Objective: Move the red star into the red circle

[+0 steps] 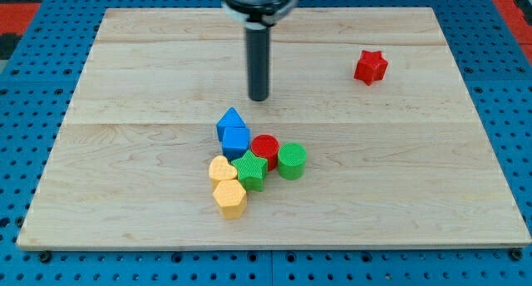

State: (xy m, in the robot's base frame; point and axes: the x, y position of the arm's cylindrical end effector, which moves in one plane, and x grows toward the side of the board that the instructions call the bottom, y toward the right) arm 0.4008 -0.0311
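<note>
The red star (371, 66) lies alone near the view's top right of the wooden board. The red circle (266, 147) sits in a cluster of blocks at the middle of the board, touching a green star (251, 170) and close beside a green circle (292, 160). My tip (259, 97) is above the cluster in the view, just up and right of the blue blocks, and far to the left of the red star. It touches no block.
The cluster also holds a blue triangular block (230, 120), a blue cube (237, 141), a yellow heart-like block (221, 169) and a yellow hexagon (229, 198). The wooden board (125, 194) lies on a blue pegboard (17, 153).
</note>
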